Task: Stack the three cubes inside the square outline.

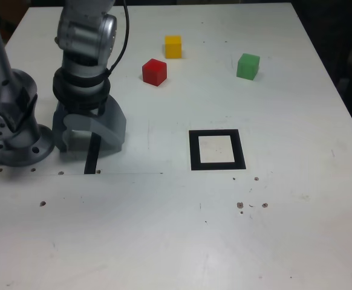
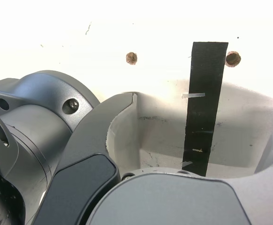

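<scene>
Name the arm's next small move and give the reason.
Probably lift and swing toward the red cube, the nearest cube. The gripper hangs open and empty over the black strip, the square outline holds nothing, and the yellow cube and green cube also sit loose on the table.

black strip [image 1: 92, 154] — upper end hidden by tool [image 1: 89, 140] | arm top cropped

Open counter around the cubes and the outline

The square outline [image 1: 217, 150] lies bare, with clear counter [image 1: 285, 199] on every side. The red cube [image 1: 154, 72] and yellow cube [image 1: 173, 46] sit near each other but apart; the green cube [image 1: 248, 66] stands well apart. The arm base [image 1: 13, 130] blocks the exterior view's left edge.
</scene>
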You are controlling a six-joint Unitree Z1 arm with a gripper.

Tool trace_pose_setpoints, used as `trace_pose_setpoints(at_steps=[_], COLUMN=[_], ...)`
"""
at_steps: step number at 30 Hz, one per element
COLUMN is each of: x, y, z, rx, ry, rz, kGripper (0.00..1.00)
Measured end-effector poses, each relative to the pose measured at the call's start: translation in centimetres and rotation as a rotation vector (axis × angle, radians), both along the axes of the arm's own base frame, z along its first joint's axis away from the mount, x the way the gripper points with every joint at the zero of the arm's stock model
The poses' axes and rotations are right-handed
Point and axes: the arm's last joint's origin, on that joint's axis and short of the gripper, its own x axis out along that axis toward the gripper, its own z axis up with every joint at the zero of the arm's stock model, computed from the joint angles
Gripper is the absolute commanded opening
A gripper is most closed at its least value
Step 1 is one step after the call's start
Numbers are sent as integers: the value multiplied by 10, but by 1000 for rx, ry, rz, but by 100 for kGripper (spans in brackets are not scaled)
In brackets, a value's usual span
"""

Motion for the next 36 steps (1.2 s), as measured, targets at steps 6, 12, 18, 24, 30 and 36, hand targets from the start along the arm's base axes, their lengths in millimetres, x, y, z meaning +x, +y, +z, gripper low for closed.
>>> trace_pose_setpoints(at_steps=[6, 12, 18, 24, 30, 36], x=[0, 0, 0, 0, 3, 31], y=[0, 0, 0, 0, 0, 12], z=[0, 0, 0, 0, 0, 8], rx=[1, 1, 1, 1, -3, 54], ry=[1, 1, 1, 1, 5, -44], rz=[0, 0, 0, 0, -21, -57], kGripper=[99, 99, 99, 99, 99, 99])
